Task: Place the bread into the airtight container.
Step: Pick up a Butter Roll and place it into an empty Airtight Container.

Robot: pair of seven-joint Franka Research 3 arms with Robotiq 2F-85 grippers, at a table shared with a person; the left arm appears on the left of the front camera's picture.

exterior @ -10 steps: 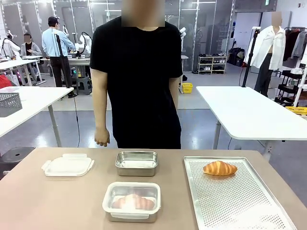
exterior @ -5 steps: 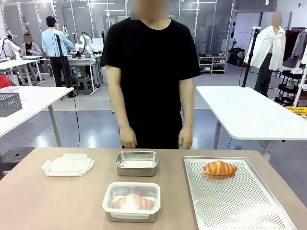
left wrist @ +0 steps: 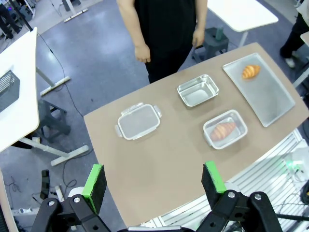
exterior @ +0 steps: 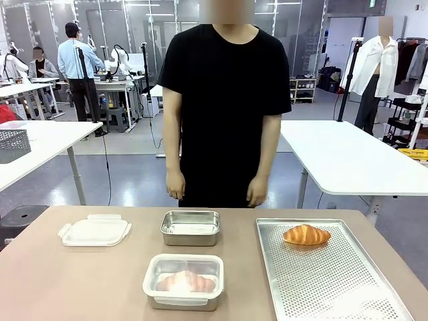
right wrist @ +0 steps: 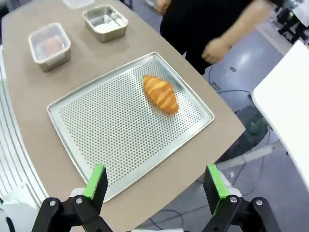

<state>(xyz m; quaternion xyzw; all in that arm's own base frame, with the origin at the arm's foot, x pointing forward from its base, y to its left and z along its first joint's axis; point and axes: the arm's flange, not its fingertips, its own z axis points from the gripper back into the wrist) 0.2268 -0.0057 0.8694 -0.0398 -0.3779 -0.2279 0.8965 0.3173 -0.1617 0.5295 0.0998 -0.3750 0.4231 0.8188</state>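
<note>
The left pincer [left wrist: 153, 180] and right pincer [right wrist: 155, 182] hang above the counter [exterior: 67, 281], both spread wide apart. The bread [exterior: 306, 235] lies on the perforated tray [exterior: 334, 287], right of the open container [exterior: 190, 227].

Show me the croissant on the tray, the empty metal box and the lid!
croissant [exterior: 306, 235]: front view, middle of its crust.
empty metal container [exterior: 190, 239]: front view, its near wall.
lid [exterior: 94, 231]: front view, its flat top.

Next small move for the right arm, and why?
Probably lower the right gripper, jaws open, toward the croissant. It lies loose on the perforated tray below that gripper, and the empty steel container stands open with no lid, ready to receive it.
</note>
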